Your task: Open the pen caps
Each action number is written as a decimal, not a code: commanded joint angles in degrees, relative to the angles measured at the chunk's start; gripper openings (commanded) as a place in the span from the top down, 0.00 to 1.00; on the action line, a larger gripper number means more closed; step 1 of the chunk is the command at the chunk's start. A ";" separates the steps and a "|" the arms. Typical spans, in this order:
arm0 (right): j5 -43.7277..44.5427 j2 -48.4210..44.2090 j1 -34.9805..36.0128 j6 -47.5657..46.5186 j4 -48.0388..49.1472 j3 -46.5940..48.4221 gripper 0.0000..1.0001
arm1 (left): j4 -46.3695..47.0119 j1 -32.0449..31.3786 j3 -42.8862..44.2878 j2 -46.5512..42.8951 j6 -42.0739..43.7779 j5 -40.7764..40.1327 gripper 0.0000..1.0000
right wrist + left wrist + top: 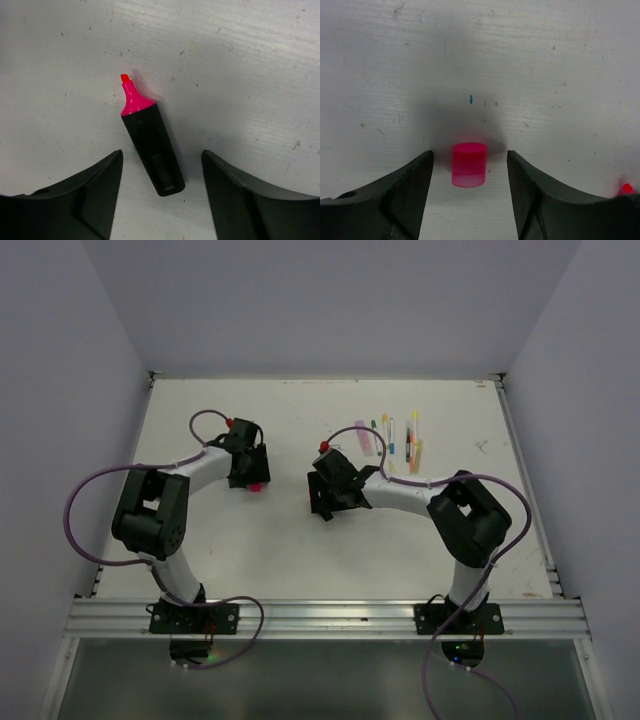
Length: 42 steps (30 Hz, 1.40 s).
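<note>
A short pink pen cap (468, 164) lies on the white table (480, 60), loose between the fingers of my left gripper (470, 156), which is open and not touching it. In the top view the same pink cap (256, 485) peeks out beside the left gripper (247, 476). An uncapped black-and-pink highlighter (151, 144) lies flat on the table with its pink tip pointing away. My right gripper (162, 154) is open around its rear end, with a gap on each side. In the top view the right gripper (325, 502) hides that highlighter.
Several other pens (400, 440), among them a fat lilac one (366, 437), lie in a row at the back right of the table (300, 560). Grey walls close in the table on three sides. A small blue mark (471, 99) is on the surface.
</note>
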 commanded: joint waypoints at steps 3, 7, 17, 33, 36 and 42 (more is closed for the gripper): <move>3.80 -5.97 -0.42 -3.96 -6.05 4.45 0.19 | -3.88 0.19 -0.86 -3.46 -0.31 -0.70 0.25; 4.16 -7.73 -3.58 -8.53 -9.14 8.32 0.03 | -6.60 0.27 1.34 -12.32 -0.84 -0.96 0.08; 2.13 0.17 -16.33 -17.86 -11.60 20.27 0.06 | -8.55 1.86 6.00 -29.30 3.99 -5.78 0.00; 0.03 20.91 -23.98 -25.59 -15.29 37.86 0.41 | 7.45 2.03 -15.62 -50.76 10.76 -14.15 0.01; -0.15 22.67 -23.98 -26.30 -15.73 38.57 0.43 | 6.57 2.03 -15.09 -49.36 10.85 -12.92 0.02; -2.35 24.43 -23.98 -26.21 -15.03 38.22 0.60 | 7.19 2.03 -15.44 -49.09 11.02 -11.34 0.02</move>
